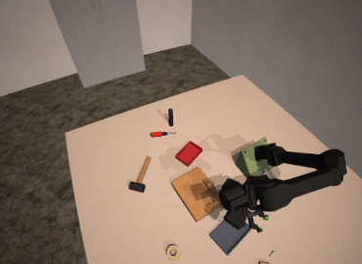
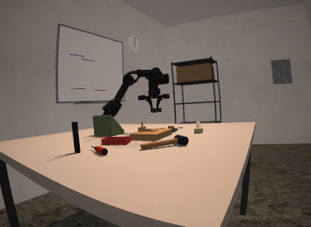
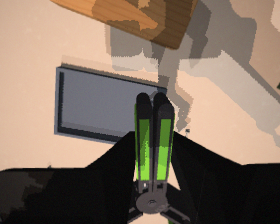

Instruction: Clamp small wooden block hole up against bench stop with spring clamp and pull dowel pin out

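The wooden board [image 1: 188, 185] [image 2: 149, 135] [image 3: 116, 15] lies in the middle of the table. The small wooden block [image 2: 143, 129] sits on it with its dowel pin [image 2: 143, 124] standing upright; in the top view the block lies in the arm's shadow. I cannot make out the bench stop clearly. My gripper [image 1: 254, 222] [image 2: 155, 107] [image 3: 151, 137] is shut on the green and black spring clamp [image 3: 152, 145]. It hangs well above the table, over the edge of a blue-grey tray [image 1: 226, 235] [image 3: 98, 107] beside the board.
The arm's green base block [image 1: 248, 160] [image 2: 105, 125] stands behind the board. A red tray [image 1: 189, 154] [image 2: 115, 140], a hammer [image 1: 141, 175] [image 2: 166, 142], a red screwdriver [image 1: 160, 134] [image 2: 99, 150], a black cylinder [image 1: 170, 116] [image 2: 76, 137] and a tape roll [image 1: 172, 250] lie around.
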`<state>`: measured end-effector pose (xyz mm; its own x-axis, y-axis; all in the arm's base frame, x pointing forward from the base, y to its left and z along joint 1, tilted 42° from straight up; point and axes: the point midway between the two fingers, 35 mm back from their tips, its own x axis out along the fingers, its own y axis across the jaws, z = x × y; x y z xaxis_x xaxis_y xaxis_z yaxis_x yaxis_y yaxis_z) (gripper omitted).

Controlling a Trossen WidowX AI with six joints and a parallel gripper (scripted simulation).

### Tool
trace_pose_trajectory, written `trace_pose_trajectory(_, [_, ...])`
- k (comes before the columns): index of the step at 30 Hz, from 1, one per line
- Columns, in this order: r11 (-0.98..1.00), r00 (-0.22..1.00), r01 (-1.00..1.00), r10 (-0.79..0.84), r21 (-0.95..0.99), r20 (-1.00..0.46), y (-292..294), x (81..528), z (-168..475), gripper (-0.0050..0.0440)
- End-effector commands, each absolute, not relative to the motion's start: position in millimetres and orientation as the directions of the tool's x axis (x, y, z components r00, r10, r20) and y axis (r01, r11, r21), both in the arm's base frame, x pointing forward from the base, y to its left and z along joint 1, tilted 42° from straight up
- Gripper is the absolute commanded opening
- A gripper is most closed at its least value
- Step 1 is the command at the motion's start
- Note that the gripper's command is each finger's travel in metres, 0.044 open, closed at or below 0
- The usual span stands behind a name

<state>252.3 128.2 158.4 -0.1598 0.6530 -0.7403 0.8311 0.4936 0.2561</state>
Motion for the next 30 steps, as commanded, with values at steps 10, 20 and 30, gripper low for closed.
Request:
trace_pose_trajectory(10, [0.546, -0.157, 0.775, 0.654, 0.318, -0.740, 127.6, 252.7, 157.9, 0.0000])
trace_pose_trajectory(20, [0.582, -0.157, 0.729, 0.654, 0.360, -0.740, 127.3, 252.8, 157.4, 0.0000])
trace_pose_trajectory(30, [0.622, -0.157, 0.668, 0.654, 0.408, -0.740, 127.0, 252.9, 156.6, 0.0000])
